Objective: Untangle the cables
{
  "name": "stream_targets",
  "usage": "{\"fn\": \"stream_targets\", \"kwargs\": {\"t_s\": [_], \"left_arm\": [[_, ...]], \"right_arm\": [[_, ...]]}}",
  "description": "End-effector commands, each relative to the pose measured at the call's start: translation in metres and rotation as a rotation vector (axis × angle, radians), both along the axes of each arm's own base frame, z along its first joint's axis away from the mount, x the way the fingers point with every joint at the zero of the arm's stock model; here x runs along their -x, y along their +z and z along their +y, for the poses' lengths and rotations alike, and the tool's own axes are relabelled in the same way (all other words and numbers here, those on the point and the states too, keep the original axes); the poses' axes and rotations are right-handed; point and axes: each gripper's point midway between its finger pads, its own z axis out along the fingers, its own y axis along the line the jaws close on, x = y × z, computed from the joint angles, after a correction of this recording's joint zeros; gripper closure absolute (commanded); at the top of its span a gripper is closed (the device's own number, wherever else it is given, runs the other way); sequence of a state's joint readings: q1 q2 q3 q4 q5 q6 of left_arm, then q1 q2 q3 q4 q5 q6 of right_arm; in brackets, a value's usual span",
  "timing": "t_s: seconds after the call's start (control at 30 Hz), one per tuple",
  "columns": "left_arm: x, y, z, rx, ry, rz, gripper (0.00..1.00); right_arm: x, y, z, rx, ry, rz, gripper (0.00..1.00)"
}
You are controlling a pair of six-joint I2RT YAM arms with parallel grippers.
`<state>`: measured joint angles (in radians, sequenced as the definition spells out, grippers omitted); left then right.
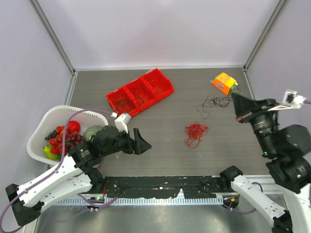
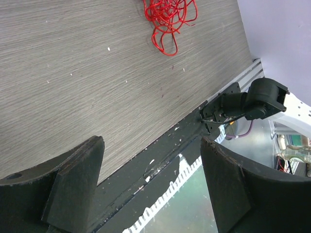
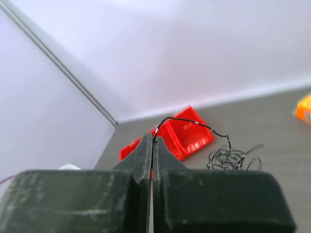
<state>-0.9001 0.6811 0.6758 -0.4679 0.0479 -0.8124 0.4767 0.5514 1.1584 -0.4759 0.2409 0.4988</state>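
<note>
Left jaws: your left gripper (image 1: 139, 142) (image 2: 151, 162) has its two fingers spread wide with nothing between them, well above the table (image 1: 165, 162).
Right jaws: your right gripper (image 1: 235, 105) (image 3: 151, 145) has its two fingers pressed together, pinching one dark wire (image 3: 194, 123).
Dark wire: from the pinch it arcs up and over in the right wrist view, then drops into the dark clump.
Cable clumps: you have two lying on the table, one red and one dark.
Red clump (image 1: 196, 132) (image 2: 167, 17): near the table's middle, lying apart from both grippers. Your left gripper is at its 9 o'clock.
Dark clump (image 1: 214, 103) (image 3: 231, 158): at 1 o'clock from the red clump and apart from it. Your right gripper's tip is just beside it at 3 o'clock.
Red bin (image 1: 163, 77) (image 3: 187, 133): one, with three compartments, at 10 o'clock from the red clump. Thin dark lines show inside, but you cannot tell what they are.
Orange packet (image 1: 223, 82) (image 3: 303, 109): one, at 12 o'clock from the dark clump.
White basket (image 1: 48, 116): one, holding fruit, at 9 o'clock from the left gripper.
</note>
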Motion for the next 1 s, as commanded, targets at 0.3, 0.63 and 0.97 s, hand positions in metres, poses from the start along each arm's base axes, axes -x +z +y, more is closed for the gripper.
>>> {"fn": "stream_targets", "kwargs": {"t_s": [0.3, 0.63, 0.97], "left_arm": [[-0.001, 0.031, 0.005, 0.075, 0.017, -0.077, 0.16], [0.0, 0.044, 0.012, 0.122, 0.029, -0.129, 0.19], [-0.003, 0.04, 0.02, 0.132, 0.083, -0.136, 0.23]], "right_arm": [[-0.02, 0.0, 0.029, 0.182, 0.11, -0.011, 0.99], [0.005, -0.029, 0.138, 0.088, 0.738, 0.046, 0.99], [0.012, -0.175, 0.198, 0.006, 0.923, 0.497, 0.99]]}}
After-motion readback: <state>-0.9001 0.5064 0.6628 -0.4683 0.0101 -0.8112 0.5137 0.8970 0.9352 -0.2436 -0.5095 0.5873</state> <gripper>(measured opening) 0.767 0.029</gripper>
